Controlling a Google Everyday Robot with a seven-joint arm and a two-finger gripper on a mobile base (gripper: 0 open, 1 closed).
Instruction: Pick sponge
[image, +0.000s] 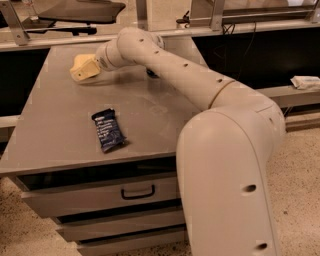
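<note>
Camera view places the claw (86, 70) at the far left corner of the table (55, 130), right at the sponge (76, 60). Whether the claw is apart or clamped I cannot tell. Risk: the soft block lies near the edge, so a skewed push could slide it off.

cream gripper (87, 71) at pale yellow sponge (78, 61)

A dark blue snack wrapper (108, 130) is lying flat on the grey table (55, 125), near its front edge and left of middle. A drawer handle (137, 192) is showing below that edge. The gripper (82, 69) is sitting by the far left corner.
</note>
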